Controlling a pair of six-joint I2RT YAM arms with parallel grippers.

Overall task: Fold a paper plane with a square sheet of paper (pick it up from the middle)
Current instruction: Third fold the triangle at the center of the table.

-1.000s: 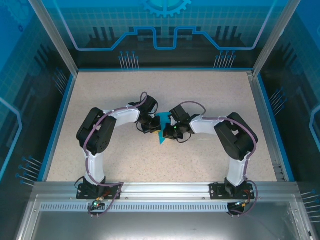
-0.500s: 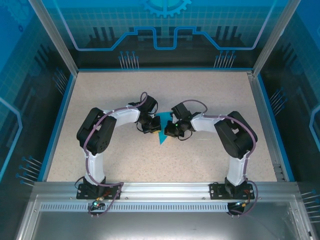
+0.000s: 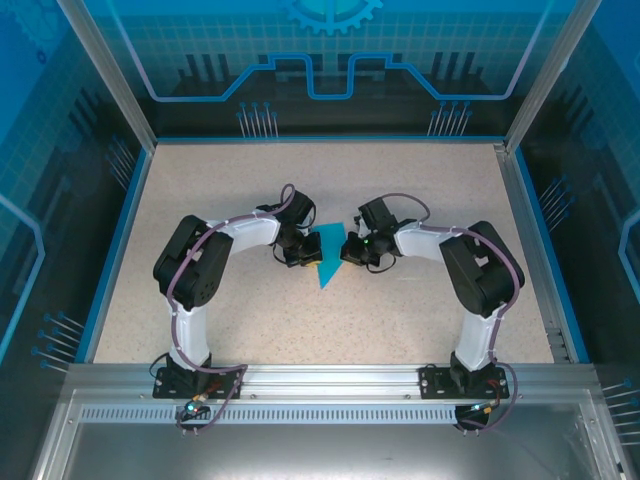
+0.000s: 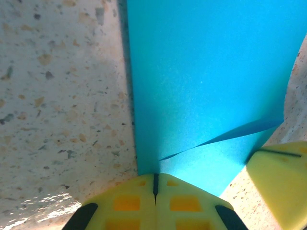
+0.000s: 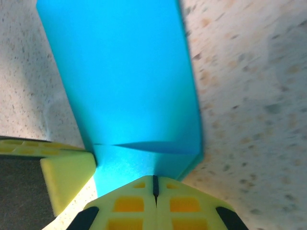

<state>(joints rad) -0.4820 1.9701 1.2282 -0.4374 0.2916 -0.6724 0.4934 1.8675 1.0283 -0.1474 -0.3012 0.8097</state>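
Paper plane (image 3: 327, 262) points toward the bases; left pincer (image 4: 155, 178) and right pincer (image 5: 154, 180) closed.

In the top view the paper plane (image 3: 326, 266) lies on the worktop (image 3: 250, 330) at mid-frame, its point toward the bottom edge. It sits between the left end effector (image 3: 305, 250), which touches its left side, and the right end effector (image 3: 351, 250), which touches its right side. In the left wrist view the plane runs from bottom centre to the upper right, with worktop to its left. In the right wrist view it runs to the upper left, with worktop to its right.
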